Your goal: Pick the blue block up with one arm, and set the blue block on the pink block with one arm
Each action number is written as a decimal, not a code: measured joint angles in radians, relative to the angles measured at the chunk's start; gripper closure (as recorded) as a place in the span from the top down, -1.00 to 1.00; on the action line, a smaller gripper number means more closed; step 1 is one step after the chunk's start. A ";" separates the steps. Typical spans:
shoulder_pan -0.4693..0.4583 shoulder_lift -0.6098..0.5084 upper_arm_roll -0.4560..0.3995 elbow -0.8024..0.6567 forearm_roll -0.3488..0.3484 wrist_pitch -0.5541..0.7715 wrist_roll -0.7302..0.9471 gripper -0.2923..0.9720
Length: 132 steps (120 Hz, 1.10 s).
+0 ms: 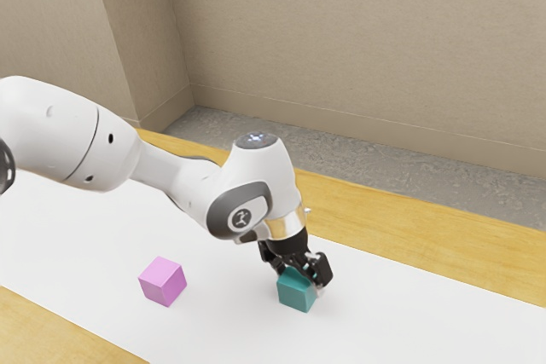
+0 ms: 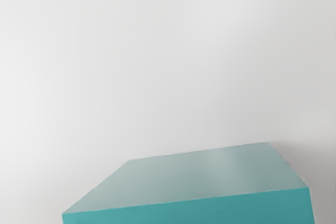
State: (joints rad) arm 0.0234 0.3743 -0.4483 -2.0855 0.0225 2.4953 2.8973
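The blue block [image 1: 296, 293], teal in colour, rests on the white mat. My gripper [image 1: 299, 273] is down over its top, open, with one black finger on each side of the block's upper part. In the wrist view the blue block [image 2: 210, 182] lies close under my hand, its top face and one side showing. The pink block [image 1: 162, 280] sits on the mat toward the exterior view's left of the blue block, well apart from it.
The white mat [image 1: 102, 245] covers a wooden table [image 1: 409, 219] whose far edge runs behind my hand. Grey floor and a beige wall lie beyond. Bare mat separates the two blocks.
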 joint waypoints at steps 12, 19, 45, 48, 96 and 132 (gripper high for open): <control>0.000 0.001 0.002 0.002 0.002 -0.009 0.000 0.54; 0.000 0.001 0.002 0.004 0.004 -0.013 0.000 0.54; -0.013 0.019 0.026 0.024 0.007 -0.024 0.000 0.54; -0.017 0.019 0.031 0.025 0.007 -0.027 0.000 0.54; -0.030 0.037 0.039 0.048 0.009 -0.043 0.000 0.54; -0.031 0.027 0.040 0.047 0.009 -0.049 0.000 0.53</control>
State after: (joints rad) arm -0.0076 0.4015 -0.4081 -2.0390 0.0320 2.4464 2.8973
